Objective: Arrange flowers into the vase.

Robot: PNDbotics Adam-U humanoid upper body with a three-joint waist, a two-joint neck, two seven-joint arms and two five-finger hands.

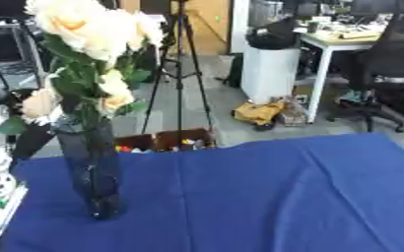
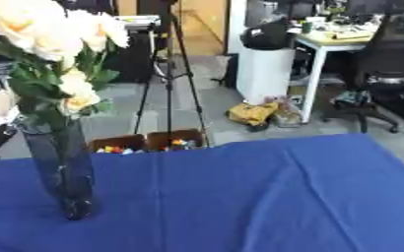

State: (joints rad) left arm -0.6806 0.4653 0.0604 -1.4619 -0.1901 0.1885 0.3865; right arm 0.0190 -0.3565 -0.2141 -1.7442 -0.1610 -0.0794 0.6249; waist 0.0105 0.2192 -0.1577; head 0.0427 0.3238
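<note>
Where the blue cloth [image 1: 266, 192] covers the table, a tall dark glass vase [image 1: 93, 167] stands upright near its left edge, holding cream flowers [image 1: 89, 34] with green leaves. Neither robot hand can be made out clearly in either view, so their state cannot be told. Behind the table stands a tripod [image 1: 180, 74].

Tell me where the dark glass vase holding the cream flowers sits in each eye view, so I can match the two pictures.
Left eye view: the dark glass vase stands upright at the left, on the blue tablecloth.
Right eye view: the same vase sits closer to the left edge.
Shared landmark: the black tripod on the floor behind the table, right of the cream flowers.
</note>
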